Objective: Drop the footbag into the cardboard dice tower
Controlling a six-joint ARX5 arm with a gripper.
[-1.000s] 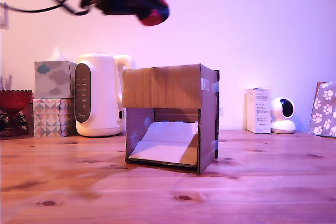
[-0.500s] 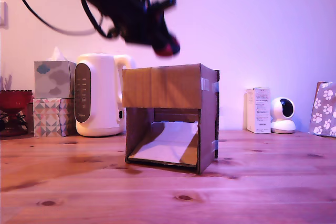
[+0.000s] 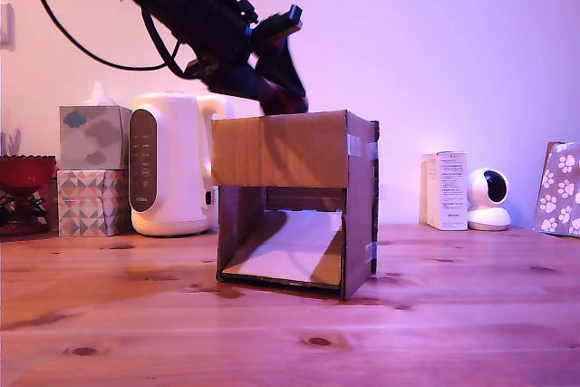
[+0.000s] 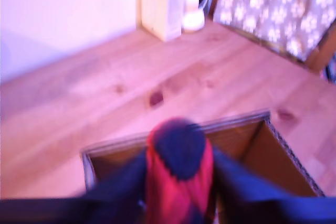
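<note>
Swung down within the last second from high at the exterior view's left to the open top of the cardboard dice tower [image 3: 294,201], fingers [image 4: 113,184] opening around the footbag [image 4: 178,169] just over the rim, apparently releasing it.

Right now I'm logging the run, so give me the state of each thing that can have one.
pincer: opening around the footbag, over the tower's open top
footbag: still between the fingers, not yet dropped
cardboard dice tower: upright on the table, top open, ramp bare
kettle: upright behind the tower
tissue boxes: stacked, tissue sticking out of the upper one
</note>
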